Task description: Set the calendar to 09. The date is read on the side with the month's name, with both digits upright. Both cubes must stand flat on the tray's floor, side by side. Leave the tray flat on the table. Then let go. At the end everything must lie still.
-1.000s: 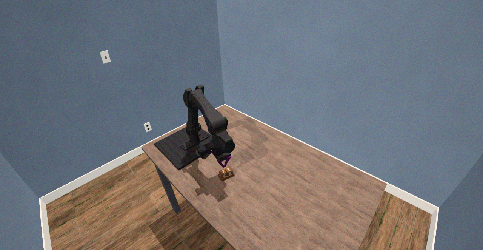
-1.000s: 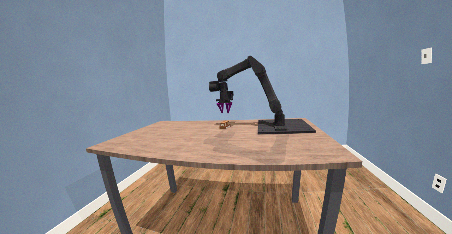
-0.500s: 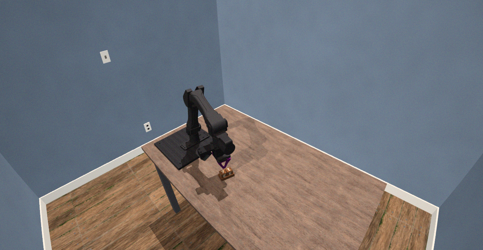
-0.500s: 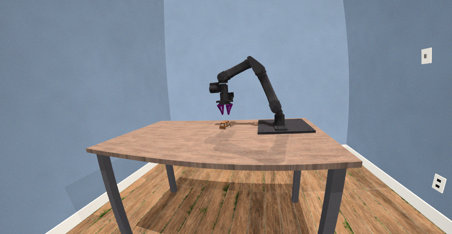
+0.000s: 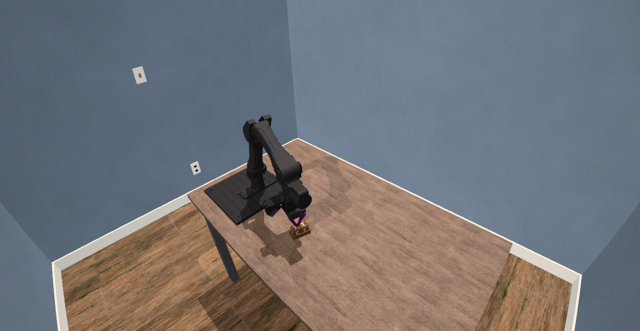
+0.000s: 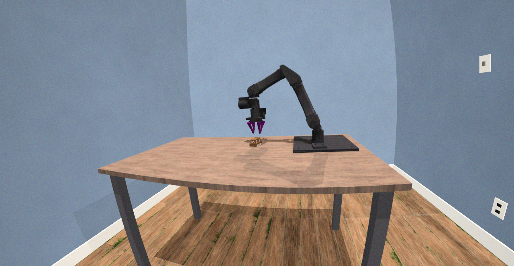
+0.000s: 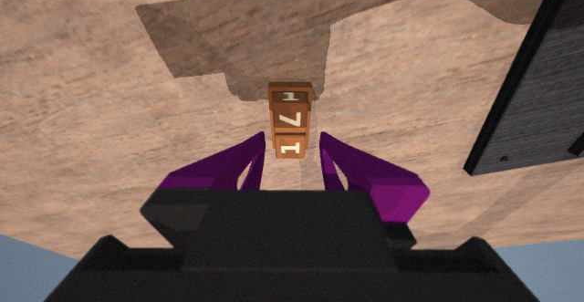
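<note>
Your end effector [image 7: 292, 149] hangs half-open, gripping nothing; the cubes [image 7: 290, 120] look small, rigid, light: take opposite flat faces

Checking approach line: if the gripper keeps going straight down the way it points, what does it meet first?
Probably the nearer cube of the calendar; the open gripper hangs over that end with nothing between. Exact alignment is hard to judge.

Blue-grey walls [image 5: 447, 60] meet in a corner at upper centre of the top view. A light switch [image 5: 139, 74] and outlet [image 5: 195, 168] sit left. The wooden surface [image 6: 215, 163] on grey legs [image 6: 125, 214] stands over plank flooring [image 6: 269, 242] edged by white baseboard [image 5: 120, 232].
</note>
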{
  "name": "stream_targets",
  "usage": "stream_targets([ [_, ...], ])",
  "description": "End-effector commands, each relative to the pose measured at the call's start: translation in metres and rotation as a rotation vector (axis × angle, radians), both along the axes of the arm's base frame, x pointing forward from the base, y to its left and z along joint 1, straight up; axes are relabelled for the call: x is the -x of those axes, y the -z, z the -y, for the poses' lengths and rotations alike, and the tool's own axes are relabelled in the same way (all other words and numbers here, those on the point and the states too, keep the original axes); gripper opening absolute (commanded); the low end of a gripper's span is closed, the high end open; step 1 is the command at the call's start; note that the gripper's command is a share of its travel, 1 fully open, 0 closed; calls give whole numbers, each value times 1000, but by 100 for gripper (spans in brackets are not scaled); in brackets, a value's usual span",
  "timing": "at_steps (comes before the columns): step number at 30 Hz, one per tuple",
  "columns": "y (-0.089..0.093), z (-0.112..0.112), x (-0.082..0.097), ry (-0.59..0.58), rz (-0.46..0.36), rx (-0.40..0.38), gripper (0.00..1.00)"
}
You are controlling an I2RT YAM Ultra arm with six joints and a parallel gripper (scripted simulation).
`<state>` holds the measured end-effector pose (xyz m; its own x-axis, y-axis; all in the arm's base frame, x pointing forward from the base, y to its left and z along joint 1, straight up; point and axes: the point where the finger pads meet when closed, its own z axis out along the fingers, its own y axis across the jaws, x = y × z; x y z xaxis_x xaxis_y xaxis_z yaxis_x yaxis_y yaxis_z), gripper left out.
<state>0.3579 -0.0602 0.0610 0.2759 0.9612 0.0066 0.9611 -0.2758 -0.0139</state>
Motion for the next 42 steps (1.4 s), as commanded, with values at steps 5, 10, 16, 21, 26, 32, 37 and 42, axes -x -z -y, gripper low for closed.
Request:
stream_targets([
  [5, 5, 3, -3, 1, 18, 15, 47],
  [10, 11, 3, -3, 1, 18, 15, 47],
  [16, 13, 3, -3, 1, 18, 15, 47],
  [21, 15, 3, -3, 1, 18, 15, 47],
  [26, 15, 3, -3, 1, 18, 15, 47],
  [32, 15, 3, -3, 1, 18, 15, 47],
  [37, 15, 3, -3, 1, 18, 15, 47],
  [42, 15, 3, -3, 1, 18, 15, 47],
])
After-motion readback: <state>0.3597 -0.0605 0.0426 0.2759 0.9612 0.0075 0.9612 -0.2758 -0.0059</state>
